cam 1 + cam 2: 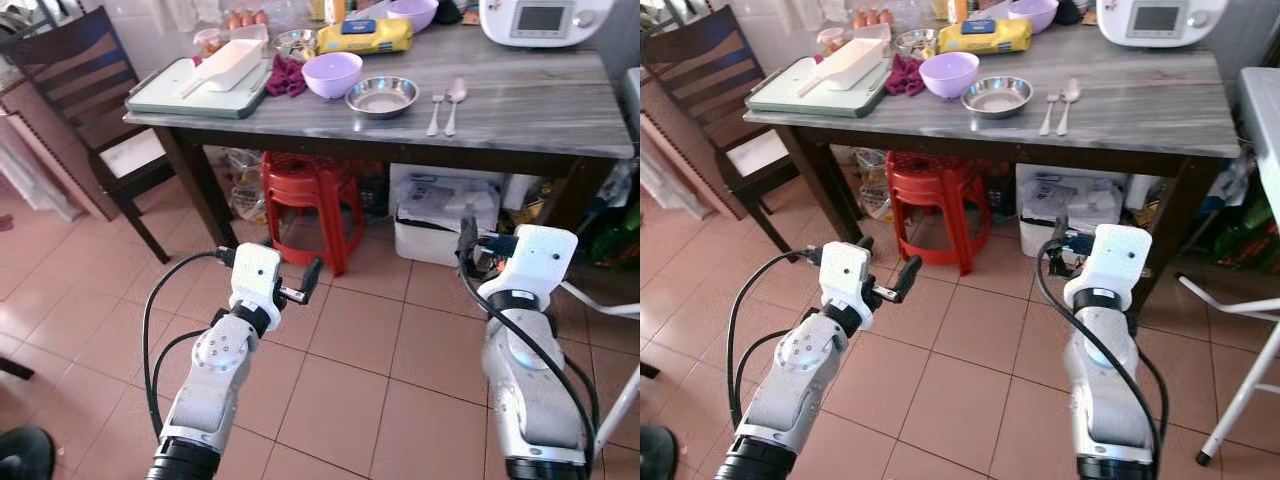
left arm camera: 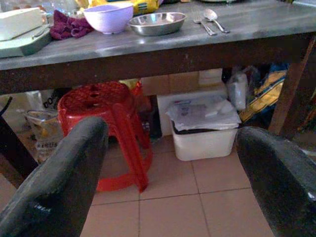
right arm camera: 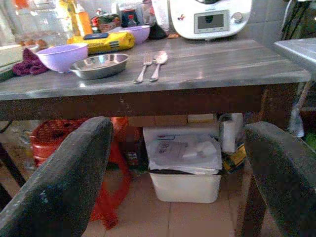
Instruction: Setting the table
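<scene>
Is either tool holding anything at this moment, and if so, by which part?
Nothing is held. The left tool and right tool are both open and empty, in front of the table, short of the fork and spoon.

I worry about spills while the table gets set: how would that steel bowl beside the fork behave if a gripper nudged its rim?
The steel bowl looks shallow and wide, so it would probably slide rather than tip. Its thin shiny metal suggests it is light and slippery on the smooth tabletop. A nudge might send it into the fork close beside it.
</scene>
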Robot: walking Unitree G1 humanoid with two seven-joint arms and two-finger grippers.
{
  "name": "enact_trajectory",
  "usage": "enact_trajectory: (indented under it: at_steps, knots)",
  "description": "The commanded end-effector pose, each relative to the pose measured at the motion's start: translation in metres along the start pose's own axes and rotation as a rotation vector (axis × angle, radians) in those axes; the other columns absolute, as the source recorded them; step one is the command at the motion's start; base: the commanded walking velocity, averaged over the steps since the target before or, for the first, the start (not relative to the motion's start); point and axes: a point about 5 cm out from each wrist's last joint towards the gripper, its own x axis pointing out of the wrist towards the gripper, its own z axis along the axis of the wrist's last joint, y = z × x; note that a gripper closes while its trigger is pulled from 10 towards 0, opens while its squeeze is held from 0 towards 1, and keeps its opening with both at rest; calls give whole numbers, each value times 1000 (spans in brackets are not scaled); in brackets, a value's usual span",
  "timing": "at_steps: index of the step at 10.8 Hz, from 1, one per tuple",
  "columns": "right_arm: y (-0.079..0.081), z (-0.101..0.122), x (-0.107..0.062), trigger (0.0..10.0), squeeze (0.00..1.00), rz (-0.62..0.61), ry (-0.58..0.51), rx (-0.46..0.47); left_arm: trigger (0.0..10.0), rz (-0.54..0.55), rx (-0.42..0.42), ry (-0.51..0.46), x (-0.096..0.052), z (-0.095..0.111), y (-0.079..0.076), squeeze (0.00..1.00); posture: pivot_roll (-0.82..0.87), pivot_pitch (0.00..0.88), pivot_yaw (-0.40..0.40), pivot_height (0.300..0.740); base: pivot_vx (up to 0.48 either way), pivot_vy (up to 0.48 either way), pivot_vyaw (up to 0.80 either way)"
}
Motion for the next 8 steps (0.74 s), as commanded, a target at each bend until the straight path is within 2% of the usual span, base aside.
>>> enact_trajectory:
  at_steps: [1, 6, 8]
  knots:
    - [3, 4, 0, 10000, 0, 16, -15, 4, 10000, 0, 1, -1, -2, 0, 3, 0, -119, 77, 137, 740, 0, -319, 0]
    - [5, 2, -1, 10000, 0, 14, -6, 19, 10000, -13, 0, 6, -4, -1, 4, 0, -115, 82, 139, 740, 0, -321, 0]
    - [6, 1, 0, 10000, 0, 17, 1, 20, 10000, -15, 4, 10, -4, -2, 4, 0, -114, 84, 142, 740, 0, -324, -675]
